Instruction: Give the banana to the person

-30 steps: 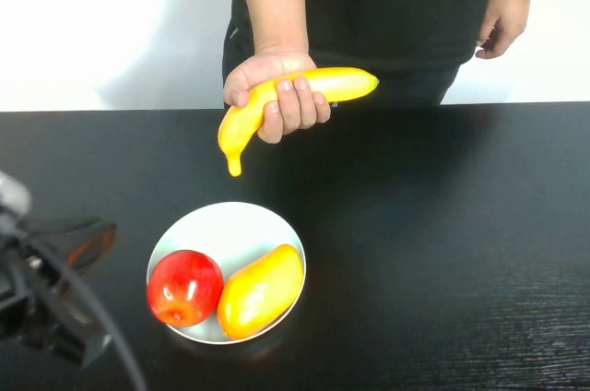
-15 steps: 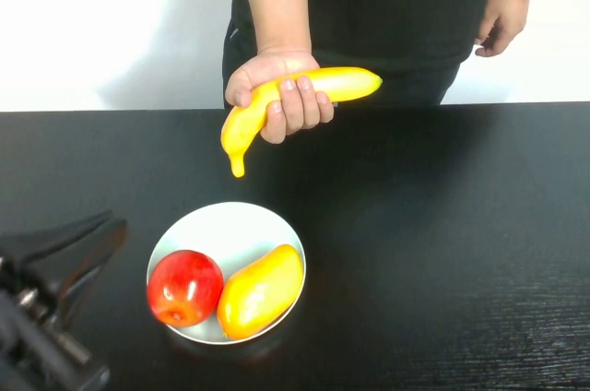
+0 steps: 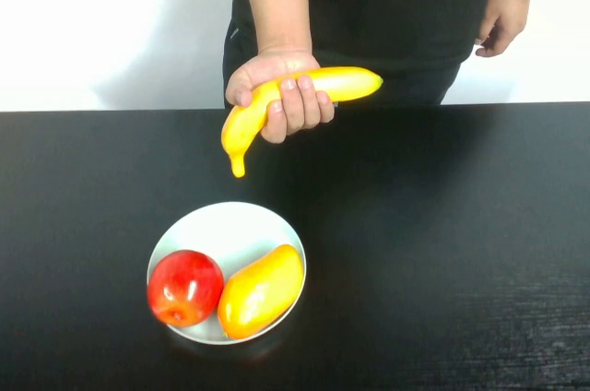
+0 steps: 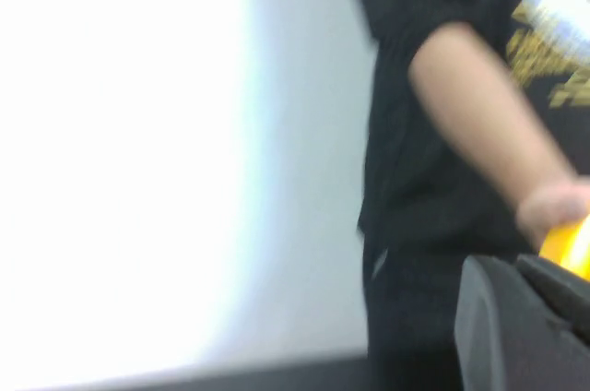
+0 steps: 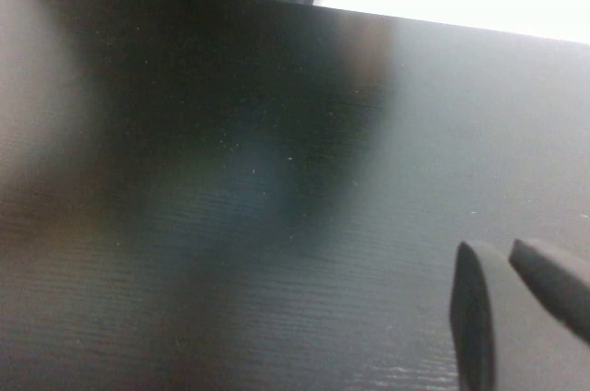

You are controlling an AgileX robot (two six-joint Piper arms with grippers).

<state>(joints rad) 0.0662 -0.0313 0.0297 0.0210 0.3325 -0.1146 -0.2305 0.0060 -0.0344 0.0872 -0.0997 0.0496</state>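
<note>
One banana point(image 3: 300, 96) in the person point(image 3: 369, 4)'s hand point(image 3: 277, 91) above the table point(image 3: 442, 225) edge | light, smooth, bruises easily, best held mid-body | left gripper point(image 4: 525, 326) away from person, right gripper point(image 5: 516, 317) low over table, jaws of both: shut, empty | handover looks done

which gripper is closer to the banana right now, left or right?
Left. The left gripper sits well away from the banana, which the person's hand holds above the table edge. The right gripper hangs over bare table, no banana in its view.
</note>
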